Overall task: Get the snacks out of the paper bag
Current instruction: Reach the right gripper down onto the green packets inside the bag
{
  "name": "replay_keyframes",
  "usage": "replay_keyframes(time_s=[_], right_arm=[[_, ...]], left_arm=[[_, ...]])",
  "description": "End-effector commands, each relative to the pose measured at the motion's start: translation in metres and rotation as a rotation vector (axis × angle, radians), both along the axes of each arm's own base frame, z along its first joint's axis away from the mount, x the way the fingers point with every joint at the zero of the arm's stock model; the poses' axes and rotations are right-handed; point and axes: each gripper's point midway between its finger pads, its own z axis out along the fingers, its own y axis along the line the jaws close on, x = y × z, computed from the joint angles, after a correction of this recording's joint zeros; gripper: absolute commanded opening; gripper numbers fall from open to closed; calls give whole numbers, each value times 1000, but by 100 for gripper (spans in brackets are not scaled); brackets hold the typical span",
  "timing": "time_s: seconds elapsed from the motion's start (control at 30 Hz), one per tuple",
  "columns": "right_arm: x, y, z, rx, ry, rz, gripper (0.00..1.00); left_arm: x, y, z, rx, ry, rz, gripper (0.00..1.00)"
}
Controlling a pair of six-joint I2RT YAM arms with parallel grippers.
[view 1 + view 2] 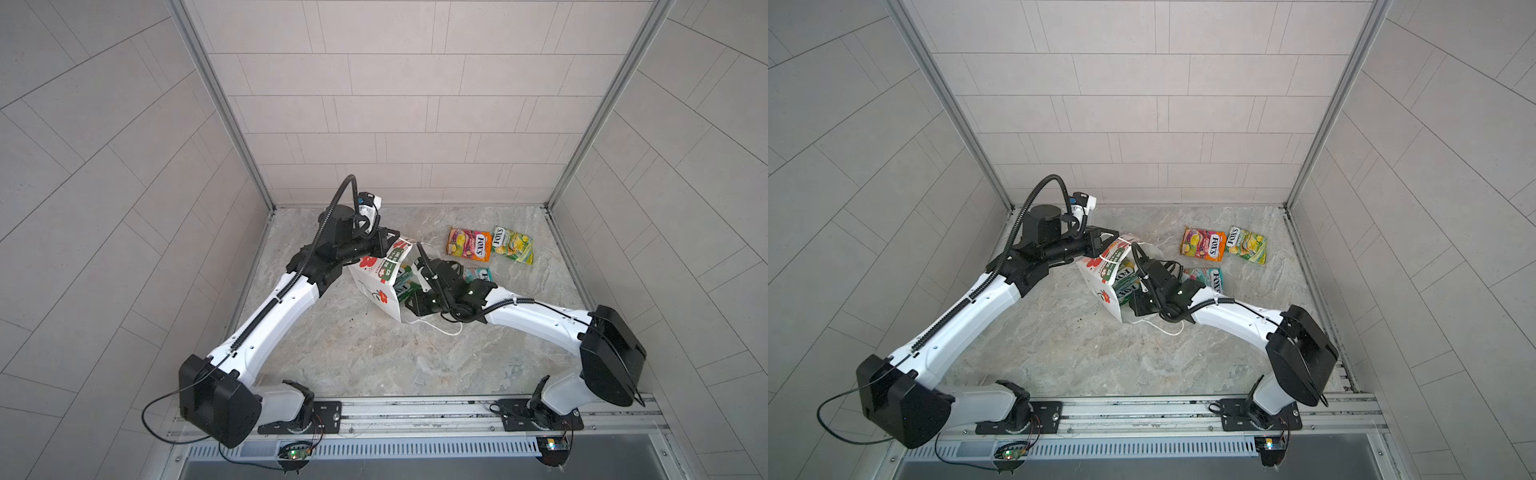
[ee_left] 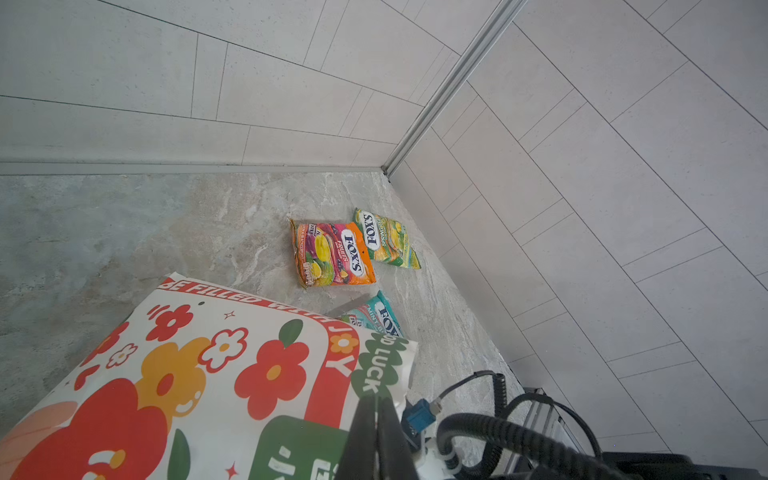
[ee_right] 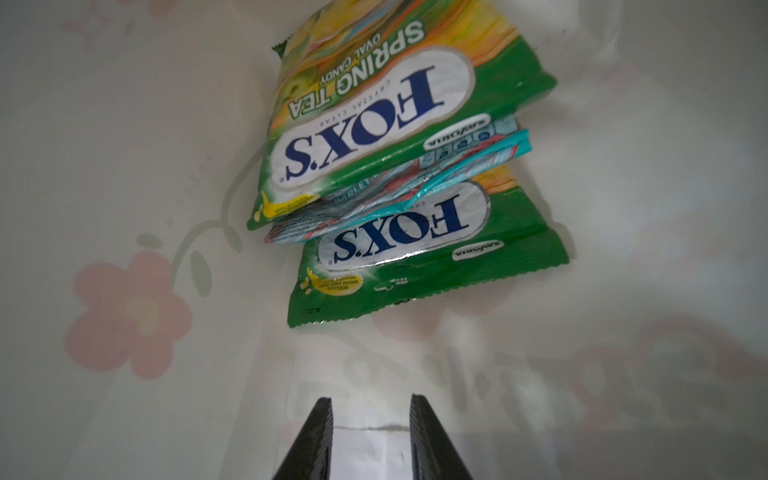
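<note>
Right gripper (image 3: 371,401) deep inside paper bag (image 1: 374,286), fingers parted, nothing between them, short of stacked snacks (image 3: 399,166): two green, teal one sandwiched between. Bag tilted on table (image 1: 374,357), rim pinched tight by left gripper (image 2: 376,405). Outside, near bag mouth: orange-pink packet (image 1: 469,244), green-yellow packet (image 1: 513,246), teal packet (image 1: 478,274).

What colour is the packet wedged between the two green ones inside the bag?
Teal packet, best seen in the right wrist view.
</note>
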Motion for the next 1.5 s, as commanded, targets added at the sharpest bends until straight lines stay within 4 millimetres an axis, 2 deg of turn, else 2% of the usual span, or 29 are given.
replay_keyframes(time_s=[0.0, 0.17, 0.43, 0.8, 1.1, 1.47], right_arm=[[20, 4, 8, 8, -29, -104, 33], [36, 12, 0, 39, -5, -198, 33], [57, 9, -6, 62, -16, -355, 31], [64, 22, -12, 94, -2, -344, 31], [67, 23, -14, 127, 8, -360, 33], [76, 20, -30, 112, 31, -400, 32]], left_arm=[[-4, 1, 12, -20, -40, -4, 0], [-4, 1, 12, -20, -43, -4, 0], [-4, 1, 13, -23, -43, -4, 0], [-4, 0, 12, -23, -40, -7, 0], [-3, 0, 11, -22, -39, -6, 0], [-2, 0, 9, -20, -33, -5, 0]])
